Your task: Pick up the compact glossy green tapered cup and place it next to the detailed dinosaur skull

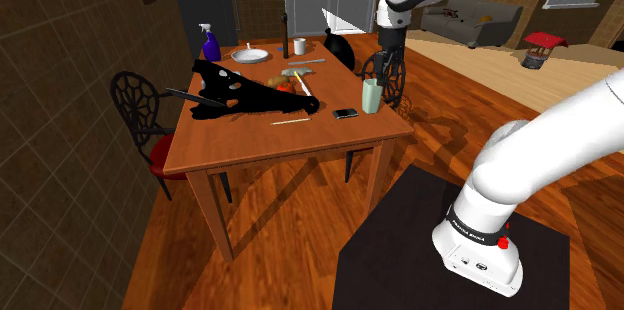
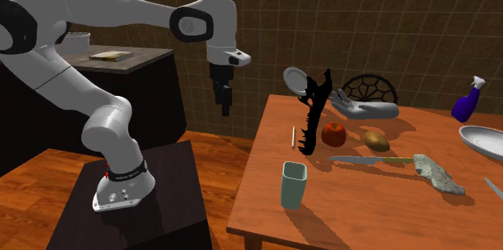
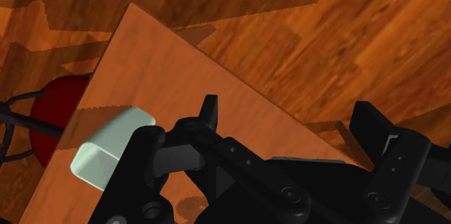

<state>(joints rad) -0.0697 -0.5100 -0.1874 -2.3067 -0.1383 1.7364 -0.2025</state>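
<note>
The cup (image 2: 293, 185) is pale grey-green, the dinosaur skull (image 2: 313, 111) solid black. The table (image 2: 379, 208) is orange-brown with faint wood grain. An apple (image 2: 334, 135) is red, a spray bottle (image 2: 465, 105) purple, a plate (image 2: 469, 136) white. The wall (image 2: 403, 14) shows brown square tiles.

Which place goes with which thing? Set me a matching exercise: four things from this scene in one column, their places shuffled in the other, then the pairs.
Things
1. pale green tapered cup
2. black dinosaur skull
3. purple spray bottle
4. all-black gripper

Places
A. beside the white round plate
B. in the air, off the edge of the wooden table
C. standing upright, alone, near a table corner
D. next to the red apple

Pairs: 1-C, 2-D, 3-A, 4-B
</note>
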